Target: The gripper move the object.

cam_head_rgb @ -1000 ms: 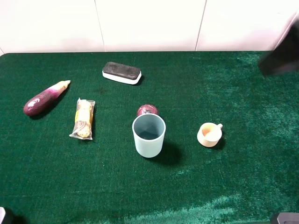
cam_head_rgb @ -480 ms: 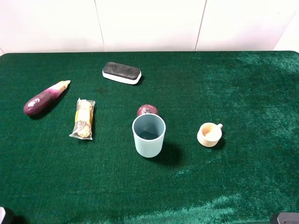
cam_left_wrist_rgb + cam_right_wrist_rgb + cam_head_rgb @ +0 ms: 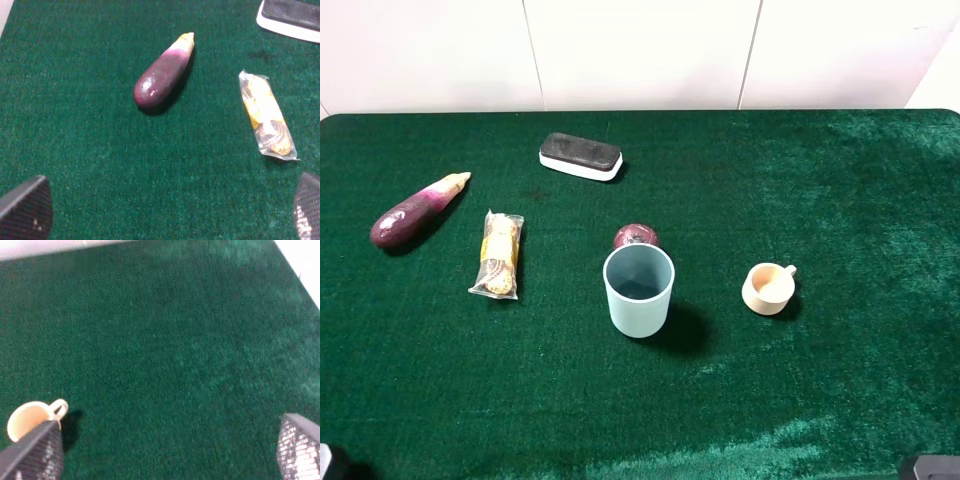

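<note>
We see the blue tumbler (image 3: 639, 290) upright mid-table, a cream cup (image 3: 768, 288) at its three o'clock; both the left gripper (image 3: 165, 210) and right gripper (image 3: 165, 452) spread wide, holding nothing.

The tumbler (image 3: 638, 291) stands before the ball (image 3: 635, 236), left of the cup (image 3: 768, 288).

Dark green velvety table cloth (image 3: 840, 190), brushed in lighter streaks, spread up to a white panelled wall (image 3: 640, 50) with thin seams.
</note>
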Tool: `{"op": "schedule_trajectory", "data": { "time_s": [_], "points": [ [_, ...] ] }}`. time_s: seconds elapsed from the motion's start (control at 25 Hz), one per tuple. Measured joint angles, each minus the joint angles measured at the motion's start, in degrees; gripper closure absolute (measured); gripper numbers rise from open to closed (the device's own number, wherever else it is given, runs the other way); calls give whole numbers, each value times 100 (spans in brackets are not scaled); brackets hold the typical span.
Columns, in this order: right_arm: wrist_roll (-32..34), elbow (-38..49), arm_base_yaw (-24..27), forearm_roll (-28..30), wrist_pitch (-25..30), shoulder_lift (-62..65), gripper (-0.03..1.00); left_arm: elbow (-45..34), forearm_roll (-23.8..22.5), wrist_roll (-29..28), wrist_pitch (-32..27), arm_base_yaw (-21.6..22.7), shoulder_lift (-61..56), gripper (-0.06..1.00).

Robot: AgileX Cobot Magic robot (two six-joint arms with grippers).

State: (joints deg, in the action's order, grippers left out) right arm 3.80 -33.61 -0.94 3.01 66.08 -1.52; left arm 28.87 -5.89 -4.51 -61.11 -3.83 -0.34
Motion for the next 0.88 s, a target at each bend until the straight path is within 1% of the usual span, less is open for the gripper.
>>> {"op": "schedule_trajectory", "data": {
  "time_s": [0.2,0.36,0.64,0.88],
  "points": [
    [-380,314,9,-372,-300,189,32,0,0,0,0,0,0,-3],
    [-739,447,9,-402,-700,189,32,0,0,0,0,0,0,-3],
    [-775,504,9,-414,-717,189,32,0,0,0,0,0,0,-3],
    [-380,504,9,-613,-717,189,32,0,0,0,0,0,0,-3]
  ]
}}
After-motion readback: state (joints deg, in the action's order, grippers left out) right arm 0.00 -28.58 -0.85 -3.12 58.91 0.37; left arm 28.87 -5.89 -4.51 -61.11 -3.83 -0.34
